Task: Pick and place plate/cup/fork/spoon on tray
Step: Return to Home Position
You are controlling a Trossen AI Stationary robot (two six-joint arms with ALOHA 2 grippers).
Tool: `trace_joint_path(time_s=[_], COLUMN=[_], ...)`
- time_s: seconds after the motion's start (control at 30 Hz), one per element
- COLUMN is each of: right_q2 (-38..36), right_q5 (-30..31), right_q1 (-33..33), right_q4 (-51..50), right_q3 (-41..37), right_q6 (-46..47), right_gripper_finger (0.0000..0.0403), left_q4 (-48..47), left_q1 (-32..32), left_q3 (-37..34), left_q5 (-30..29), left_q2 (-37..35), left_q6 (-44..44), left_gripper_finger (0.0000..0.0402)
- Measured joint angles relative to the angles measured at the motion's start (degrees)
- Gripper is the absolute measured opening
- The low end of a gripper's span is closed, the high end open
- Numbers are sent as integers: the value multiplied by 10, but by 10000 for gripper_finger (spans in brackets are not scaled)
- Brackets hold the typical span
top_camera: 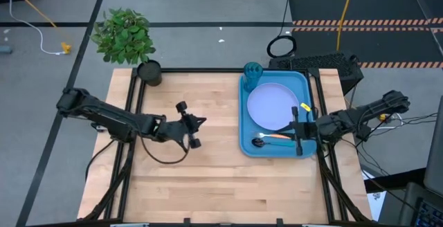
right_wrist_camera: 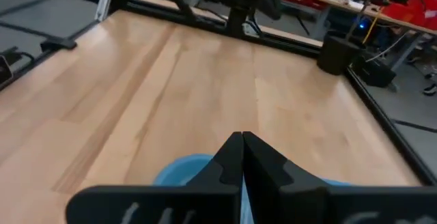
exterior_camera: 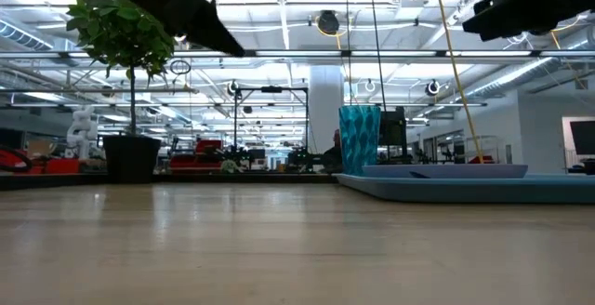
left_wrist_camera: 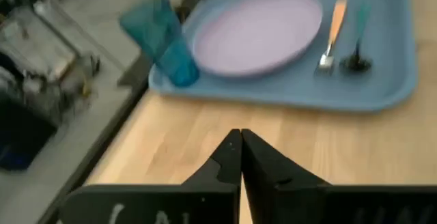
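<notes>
The plate point(top_camera: 273, 106) lies in the middle of the tray point(top_camera: 245, 120), the cup point(top_camera: 252, 70) stands upright in its far left corner, and the fork point(top_camera: 281, 136) and spoon point(top_camera: 266, 142) lie side by side along its near side, the fork closer to the plate. My right gripper point(right_wrist_camera: 241, 136), fingers pressed together and holding nothing, hangs over the tray's right rim near the two handle ends. My left gripper point(left_wrist_camera: 240, 135), likewise closed and empty, hangs over the middle of the tabletop point(top_camera: 208, 178), apart from the tray and facing it.

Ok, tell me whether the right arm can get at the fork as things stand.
Probably yes: the right gripper hangs at the tray's right edge, close by the fork, which lies uncovered beside the spoon.
</notes>
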Motion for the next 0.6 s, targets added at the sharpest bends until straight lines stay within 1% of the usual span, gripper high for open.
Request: trace_joint_path(time_s=[0.07, 0.13, 0.2, 0.27, 0.33, 0.37, 0.47, 0.6], right_q2=[-1, -1, -3, -4, -14, -15, -35, -64], right_q5=[-13, -35, -60, -62, -61, -60, -60, -60], right_q1=[0, 0, 0, 0, 0, 0, 0, -8], right_q4=[41, 90, 131, 163, 183, 194, 210, 207], right_q3=[-25, -52, -75, -95, -111, -120, -136, -147], right_q6=[6, 9, 8, 4, -5, -12, -35, -53], right_gripper_finger=[1, 1, 0, 0, 0, 0, 0, 0], left_q4=[48, 74, 153, 199, 260, 277, 300, 307], left_q1=[0, 0, 0, 1, 4, 7, 10, 13], left_q3=[-19, -48, -72, -107, -127, -137, -153, -154], left_q5=[13, 29, 57, 67, 89, 90, 88, 90], left_q2=[-13, -30, -29, -33, -32, -33, -33, -36], left_q6=[21, 36, 55, 75, 82, 82, 83, 89], left_gripper_finger=[13, 20, 22, 19, 11, 7, 5, 18])
